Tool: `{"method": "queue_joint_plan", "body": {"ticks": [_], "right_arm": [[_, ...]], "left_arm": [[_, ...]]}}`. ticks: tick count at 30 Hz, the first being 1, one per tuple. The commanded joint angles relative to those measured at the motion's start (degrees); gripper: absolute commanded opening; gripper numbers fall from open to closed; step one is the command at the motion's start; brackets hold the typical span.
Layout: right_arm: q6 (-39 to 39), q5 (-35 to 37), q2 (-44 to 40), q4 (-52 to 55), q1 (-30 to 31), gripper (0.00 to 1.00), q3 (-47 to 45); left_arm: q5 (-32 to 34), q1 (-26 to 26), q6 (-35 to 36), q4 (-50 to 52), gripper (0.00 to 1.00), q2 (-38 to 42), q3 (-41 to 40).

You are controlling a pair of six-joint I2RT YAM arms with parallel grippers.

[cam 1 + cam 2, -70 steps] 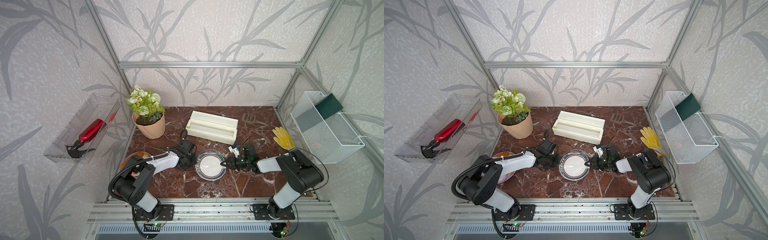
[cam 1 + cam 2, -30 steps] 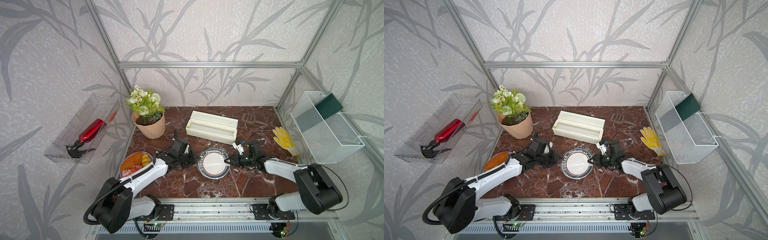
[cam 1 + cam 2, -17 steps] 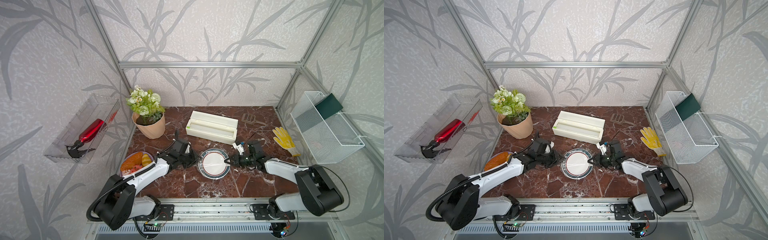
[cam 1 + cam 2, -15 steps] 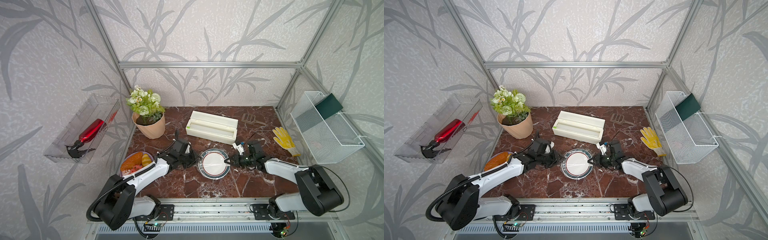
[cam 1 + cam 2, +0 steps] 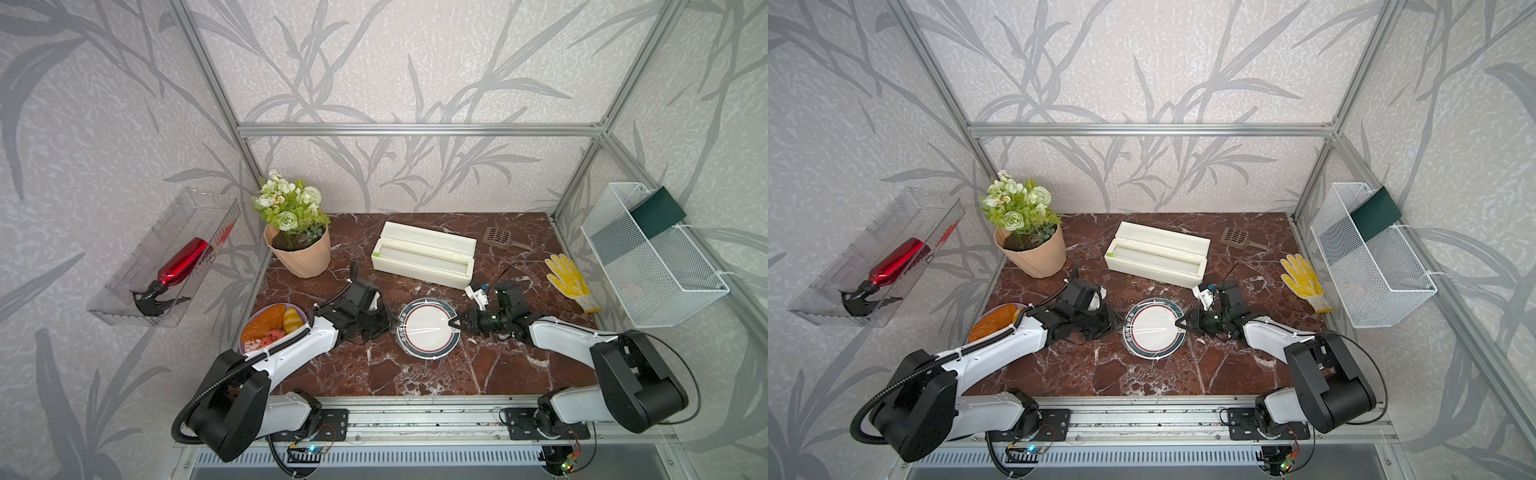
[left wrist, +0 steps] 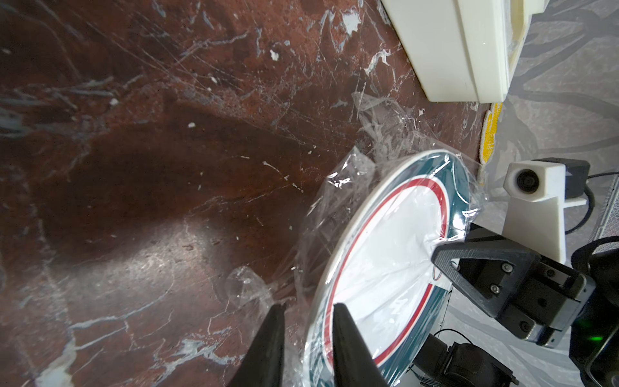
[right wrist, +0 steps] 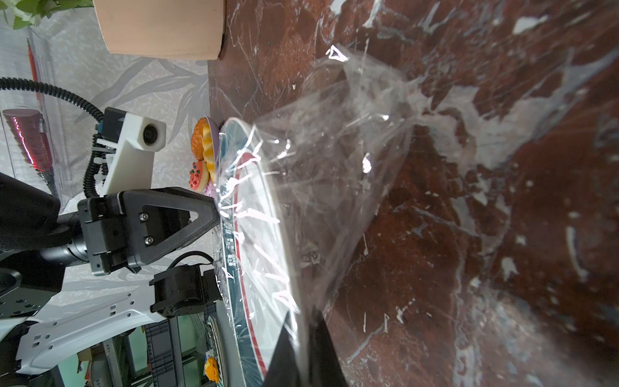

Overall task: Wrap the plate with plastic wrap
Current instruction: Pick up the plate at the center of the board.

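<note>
Reddish-brown marble veined with white forms the tabletop (image 5: pixel 374 374), closed in by leaf-patterned walls and an aluminium frame. We see the plate (image 5: pixel 429 332) near the middle of the table in both top views, just in front of the long cream box (image 5: pixel 424 259). The plastic wrap (image 7: pixel 335 160) covers its face, wrinkled and glinting, and spreads past the rim onto the marble, most plainly on the side toward the box. The left gripper (image 6: pixel 308 306) sits at the plate's left edge. In the left wrist view we find its jaws a little apart and astride the film-covered rim, one finger (image 6: pixel 346 341) over the green band and the second finger (image 6: pixel 268 348) on the table side, so it is not yet clamped on that rim. The right gripper (image 5: pixel 454 324) reaches over the plate's right edge with its jaws pressed together, pinching the film. Creases in the wrap run across the white centre toward its tip. To the left, a purple plate (image 5: pixel 303 316) of toy food lies beside the left arm, with a flower pot (image 5: pixel 301 259) behind it. A yellow glove (image 5: pixel 569 280) lies to the right, well apart from the plate, and a small brown slotted scoop (image 5: pixel 496 237) lies at the back. On the left wall we see a clear tray (image 5: pixel 195 212) holding a red bottle (image 5: pixel 183 262); on the right wall hangs a white wire basket (image 5: pixel 665 282).
</note>
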State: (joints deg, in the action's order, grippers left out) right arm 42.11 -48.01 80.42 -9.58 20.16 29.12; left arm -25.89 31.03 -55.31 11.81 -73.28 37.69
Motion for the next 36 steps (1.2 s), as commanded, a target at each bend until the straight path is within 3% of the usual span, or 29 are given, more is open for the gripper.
{"method": "queue_joint_plan", "body": {"ticks": [1,18,28,36], "right_arm": [[0.36,-2.29,-1.59,-1.86,0.23,0.01,1.46],[3.20,-4.23,-3.00,-3.92,0.23,0.01,1.81],[1.30,-3.64,-3.86,-0.61,0.14,0.01,3.02],[-0.44,-2.76,-4.80,2.46,-0.12,0.01,3.86]], "left_arm": [[-1.62,0.39,-1.47,-3.74,0.27,0.14,-1.08],[-5.90,0.71,-3.94,-12.19,0.25,-1.21,-3.55],[-7.63,0.75,-5.21,-16.03,0.05,0.70,-3.95],[-7.88,0.62,-5.73,-17.86,0.01,3.13,-4.69]]}}
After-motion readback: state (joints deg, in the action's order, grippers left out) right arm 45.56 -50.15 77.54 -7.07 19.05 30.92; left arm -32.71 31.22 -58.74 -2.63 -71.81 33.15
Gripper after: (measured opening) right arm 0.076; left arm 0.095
